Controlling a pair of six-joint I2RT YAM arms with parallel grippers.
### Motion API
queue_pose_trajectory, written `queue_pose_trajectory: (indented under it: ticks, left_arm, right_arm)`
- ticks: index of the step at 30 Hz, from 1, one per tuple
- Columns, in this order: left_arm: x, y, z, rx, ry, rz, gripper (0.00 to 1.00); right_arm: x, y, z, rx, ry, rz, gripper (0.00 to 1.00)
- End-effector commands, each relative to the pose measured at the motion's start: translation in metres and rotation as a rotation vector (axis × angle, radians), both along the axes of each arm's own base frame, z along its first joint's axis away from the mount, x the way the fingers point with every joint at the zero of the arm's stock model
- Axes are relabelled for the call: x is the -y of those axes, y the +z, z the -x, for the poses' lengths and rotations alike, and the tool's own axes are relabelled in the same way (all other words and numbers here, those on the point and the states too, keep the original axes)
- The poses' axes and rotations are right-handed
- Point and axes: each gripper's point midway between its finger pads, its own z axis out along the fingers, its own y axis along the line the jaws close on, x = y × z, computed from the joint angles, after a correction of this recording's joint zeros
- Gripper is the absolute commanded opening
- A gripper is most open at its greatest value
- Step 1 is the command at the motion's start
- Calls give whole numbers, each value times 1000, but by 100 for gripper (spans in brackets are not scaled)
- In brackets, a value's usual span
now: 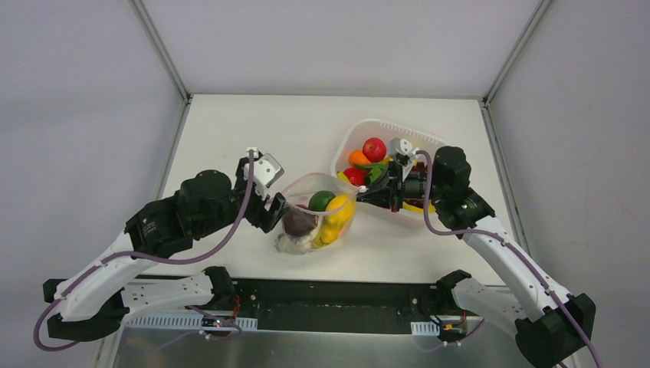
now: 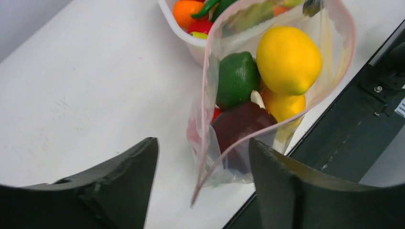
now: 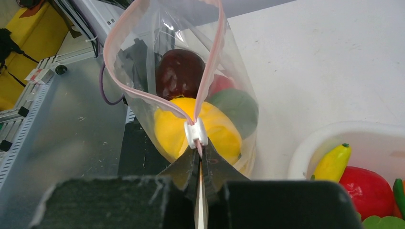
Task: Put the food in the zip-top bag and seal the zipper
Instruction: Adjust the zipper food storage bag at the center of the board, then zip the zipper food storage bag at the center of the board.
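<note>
Top external view shows the white bench (image 1: 230, 138) carrying a ribbed basket (image 1: 383, 121) on the right arm's side. Just beside it, toward the near edge, the clear bag (image 1: 310, 177) stands between the two arms with its mouth turned up. That pose looks deliberate, since an upward, gaping mouth lets food (image 1: 329, 215) drop straight in. Several pieces already sit inside while more wait in the basket, so the filling appears only partly done. The right gripper (image 3: 200, 160) has its jaws pressed together on one end of the zipper (image 3: 212, 62), right under the white slider (image 3: 196, 133). This probably keeps that end lifted and anchored so the thin plastic cannot slump over its load. The left gripper (image 2: 202, 143) faces the opposite corner with its jaws spread, and the pink edge hangs between them without being pinched. It may be lining up for a fresh hold, or leaving the corner free so the mouth can widen, and the pictures do not settle which. Inside the bag, a lemon (image 2: 288, 59) rides on top next to a lime (image 2: 237, 78), with a dark purple fruit (image 2: 241, 126) lower down near the left arm. The strip curves round in a wide open loop, so sealing is not yet begun, and the slider sits at the end the right arm holds.
</note>
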Motion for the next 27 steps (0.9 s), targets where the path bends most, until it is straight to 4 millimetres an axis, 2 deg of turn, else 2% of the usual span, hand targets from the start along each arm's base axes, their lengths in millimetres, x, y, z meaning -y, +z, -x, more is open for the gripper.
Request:
queue_pose_trajectory:
  ticks: [1, 5, 8, 16, 23, 27]
  left_arm:
    - [8, 60, 0, 68, -10, 191, 79]
    - [18, 90, 7, 85, -65, 272, 91]
    - [39, 100, 13, 65, -160, 279, 92]
    - [107, 95, 2, -6, -296, 233, 94]
    - [145, 94, -6, -24, -337, 221, 92]
    - [165, 92, 1, -45, -381, 204, 91]
  right_arm:
    - [2, 23, 6, 35, 27, -20, 0]
    - [2, 26, 4, 18, 6, -9, 0]
    - [3, 28, 7, 5, 9, -4, 0]
    - [3, 31, 11, -8, 16, 2, 0]
    - [4, 29, 13, -13, 23, 7, 0]
    - [4, 28, 14, -18, 25, 10, 0]
